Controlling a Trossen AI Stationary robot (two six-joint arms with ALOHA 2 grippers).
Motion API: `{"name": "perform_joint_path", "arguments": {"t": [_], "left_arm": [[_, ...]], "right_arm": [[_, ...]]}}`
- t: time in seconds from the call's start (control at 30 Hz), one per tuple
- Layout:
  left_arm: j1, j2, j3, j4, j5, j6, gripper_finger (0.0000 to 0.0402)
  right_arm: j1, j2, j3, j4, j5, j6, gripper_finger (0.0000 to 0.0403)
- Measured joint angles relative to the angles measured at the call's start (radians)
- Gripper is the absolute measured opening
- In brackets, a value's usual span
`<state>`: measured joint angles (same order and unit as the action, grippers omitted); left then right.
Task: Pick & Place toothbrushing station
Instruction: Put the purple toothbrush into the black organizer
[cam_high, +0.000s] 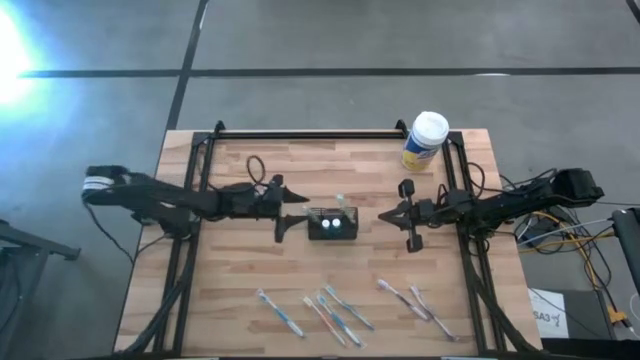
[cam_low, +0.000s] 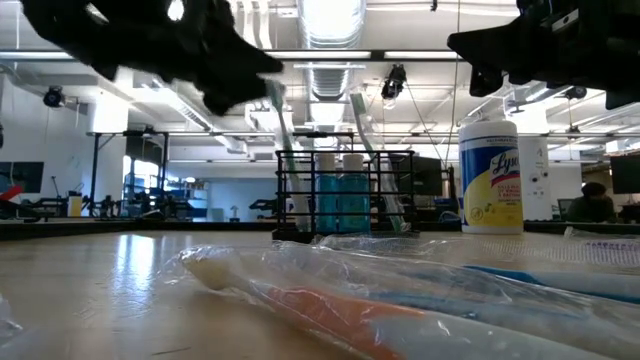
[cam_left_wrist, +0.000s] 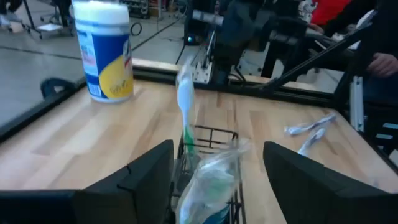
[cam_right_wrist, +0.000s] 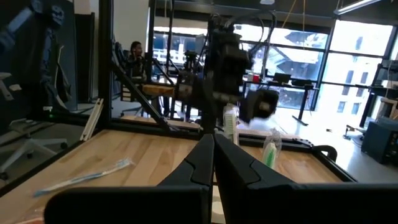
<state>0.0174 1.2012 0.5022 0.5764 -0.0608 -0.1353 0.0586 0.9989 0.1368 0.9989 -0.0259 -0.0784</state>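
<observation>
High view: left gripper (cam_high: 292, 208) sat w/ jaws wide apart, empty, beside toothbrushing station (cam_high: 333, 223); right gripper (cam_high: 385, 215) closed, empty, opposite side.

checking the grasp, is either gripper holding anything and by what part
Nothing is held: left gripper is open near the caddy, right gripper is shut on nothing.

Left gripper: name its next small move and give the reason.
Probably lift the left gripper straight up and back toward its own side. Its fingers stand open on either side of a wrapped toothbrush that stands in the black mesh caddy, so the brush looks delivered. More wrapped toothbrushes wait on the table's near edge. The right gripper waits shut beside the caddy.
</observation>
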Motion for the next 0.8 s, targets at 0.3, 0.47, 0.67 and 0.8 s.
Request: {"name": "perform_joint_path", "arguments": {"t": [0.3,0.47,0.67,0.8], "left_arm": [[-0.001,-0.478,-0.009,-0.457,-0.018,0.049,0.0244],[0.000,-0.664,-0.097,-0.543,-0.036,0.053,0.0168],[0.000,-0.778,-0.213,-0.484,-0.029,0.041,0.0015],[0.000,-0.824,-0.265,-0.480,-0.027,0.063,0.0007]], "right_arm": [[0.000,0.000,0.000,0.000,0.000,0.000,0.0008],[0.000,0.000,0.000,0.000,0.000,0.000,0.0008],[0.000,0.000,0.000,0.000,0.000,0.000,0.0008],[0.000,0.000,0.000,0.000,0.000,0.000,0.0008]]}}
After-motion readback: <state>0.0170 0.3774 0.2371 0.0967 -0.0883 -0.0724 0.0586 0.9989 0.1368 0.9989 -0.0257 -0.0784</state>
